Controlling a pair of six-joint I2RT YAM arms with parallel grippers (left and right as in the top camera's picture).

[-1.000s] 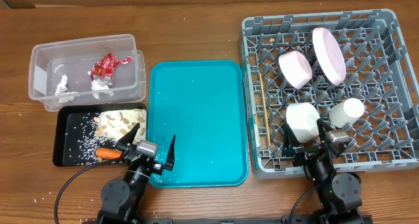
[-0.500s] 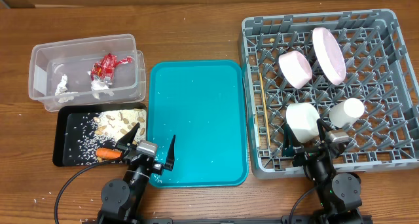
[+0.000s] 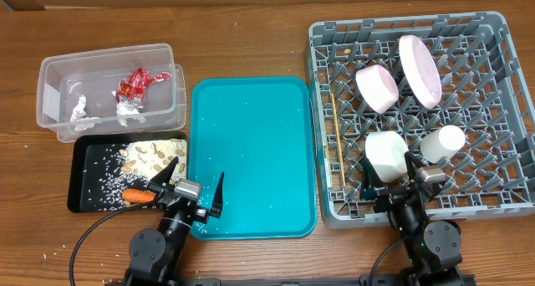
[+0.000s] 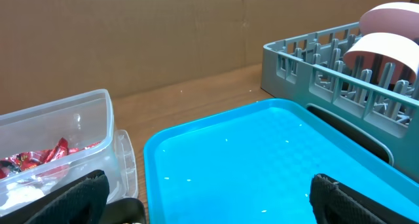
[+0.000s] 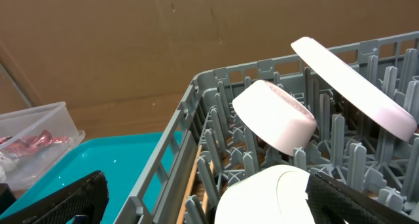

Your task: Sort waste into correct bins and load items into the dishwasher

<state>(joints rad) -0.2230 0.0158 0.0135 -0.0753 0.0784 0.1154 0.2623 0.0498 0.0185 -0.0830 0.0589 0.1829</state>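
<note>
Grey plastic dishwasher rack (image 3: 451, 18) sits at 3 o'clock on the wooden worktop (image 3: 251, 43), holding a pink bowl (image 3: 378, 87), a pink plate (image 3: 418, 67) and two white cups. Honestly, we can't spot anything that's moved over the last second. Both arms are parked at 6 o'clock. The left gripper (image 3: 193, 186) is spread over the teal plastic tray (image 3: 251, 127), and the right gripper (image 5: 209, 201) is spread too, pinching nothing. A red wrapper (image 3: 134, 85) lies in the clear plastic bin (image 3: 100, 52) at 10 o'clock. Looks finished to us.
</note>
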